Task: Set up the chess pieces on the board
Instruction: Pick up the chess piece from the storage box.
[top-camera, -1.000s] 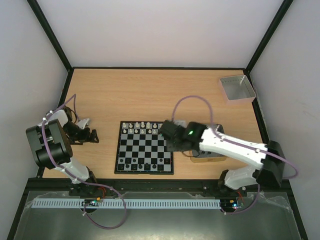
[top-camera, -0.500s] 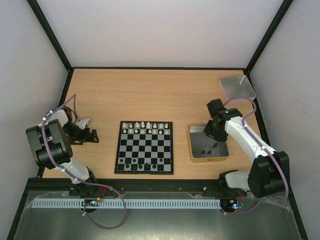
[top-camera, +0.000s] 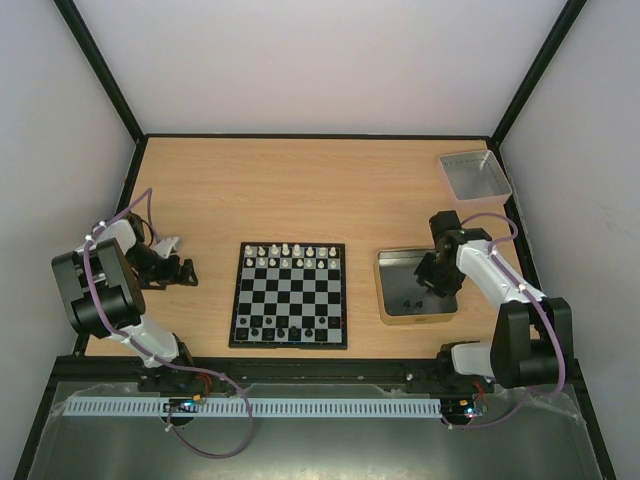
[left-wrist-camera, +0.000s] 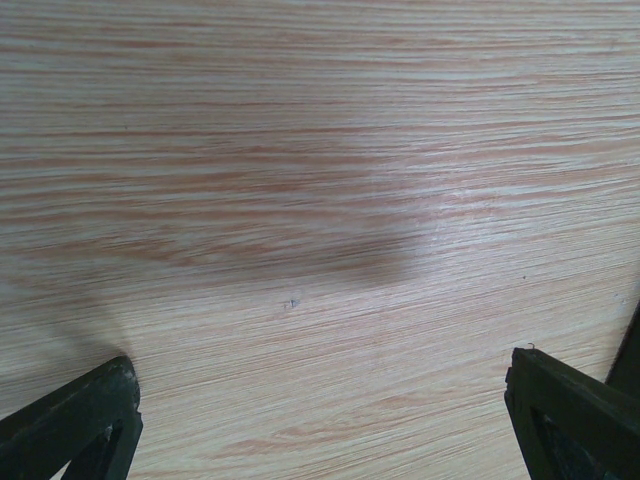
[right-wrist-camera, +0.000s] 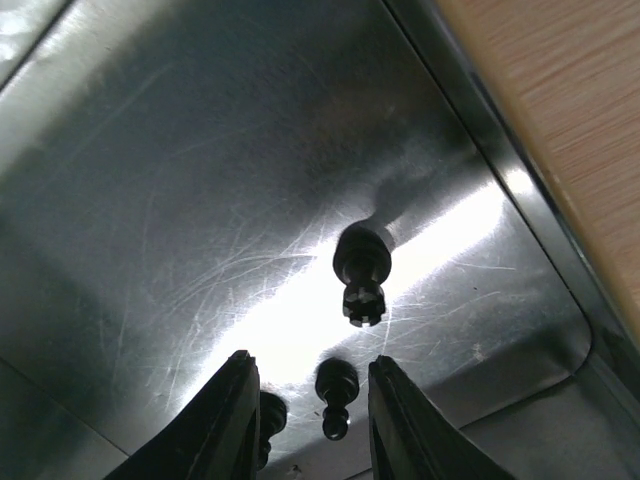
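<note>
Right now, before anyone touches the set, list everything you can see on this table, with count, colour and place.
board: one, black-and-white chequered, table centre.
white chess pieces: several, too small to count, board's far rows.
black chess pieces: several, board's near edge.
loose pieces: three, black, in the tin.
tin: one, metal, right of the board.
tray: one, grey, far right corner.
table: one, wooden.
left gripper: one, black, open over bare table.
right gripper: one, black, open over the tin, nothing between its fingers.

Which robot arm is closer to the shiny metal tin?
Right. The right gripper hangs over the tin, above black chess pieces; the left gripper sits far off, past the board's other side.
</note>
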